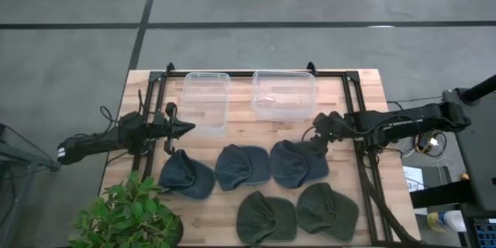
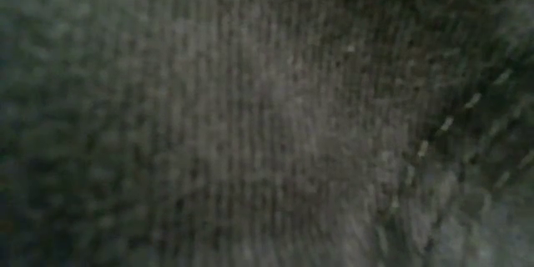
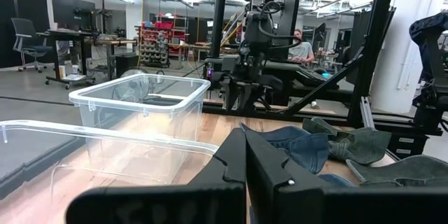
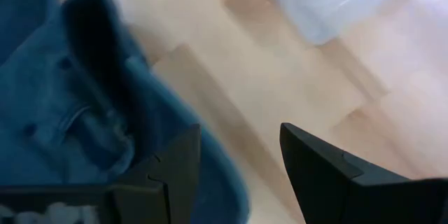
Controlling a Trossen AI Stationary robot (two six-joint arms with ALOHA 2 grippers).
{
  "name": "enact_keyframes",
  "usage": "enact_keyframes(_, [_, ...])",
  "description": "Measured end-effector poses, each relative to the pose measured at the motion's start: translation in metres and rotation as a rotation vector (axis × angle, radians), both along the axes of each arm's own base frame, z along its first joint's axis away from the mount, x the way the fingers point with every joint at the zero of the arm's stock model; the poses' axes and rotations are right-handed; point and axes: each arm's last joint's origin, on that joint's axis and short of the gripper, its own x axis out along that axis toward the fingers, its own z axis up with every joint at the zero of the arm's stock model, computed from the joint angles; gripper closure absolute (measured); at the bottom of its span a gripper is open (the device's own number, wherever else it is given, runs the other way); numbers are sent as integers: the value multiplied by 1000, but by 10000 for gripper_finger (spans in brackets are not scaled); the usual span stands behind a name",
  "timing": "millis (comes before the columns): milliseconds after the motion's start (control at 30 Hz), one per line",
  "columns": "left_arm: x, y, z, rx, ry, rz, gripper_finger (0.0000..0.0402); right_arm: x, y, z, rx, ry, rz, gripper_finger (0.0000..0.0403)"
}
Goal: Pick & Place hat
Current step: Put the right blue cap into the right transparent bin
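We see the right pincer point(image 4: 238, 164) spread open, empty, at the far edge of the rightmost blue cap point(image 1: 297, 163). Left pincer point(image 1: 180, 128) pressed closed, idle. Risk: pinching only loose brim fabric, cap slipping before the bin point(image 1: 284, 93).

Five hats point(image 1: 248, 167) flat on table point(image 1: 364, 85): three blue in row, two green nearer front.
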Motion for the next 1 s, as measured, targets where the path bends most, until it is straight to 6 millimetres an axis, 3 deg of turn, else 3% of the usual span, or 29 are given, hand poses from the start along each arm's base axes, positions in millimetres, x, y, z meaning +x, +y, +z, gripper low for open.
enact_keyframes(700, [0, 0, -1, -2, 11, 0, 402, 18, 4, -28, 76, 47, 133, 217])
enact_keyframes(833, [0, 0, -1, -3, 14, 0, 402, 20, 4, -32, 77, 73, 137, 252])
enact_keyframes(1000, [0, 0, -2, -3, 16, 0, 402, 22, 4, -32, 81, 77, 139, 352])
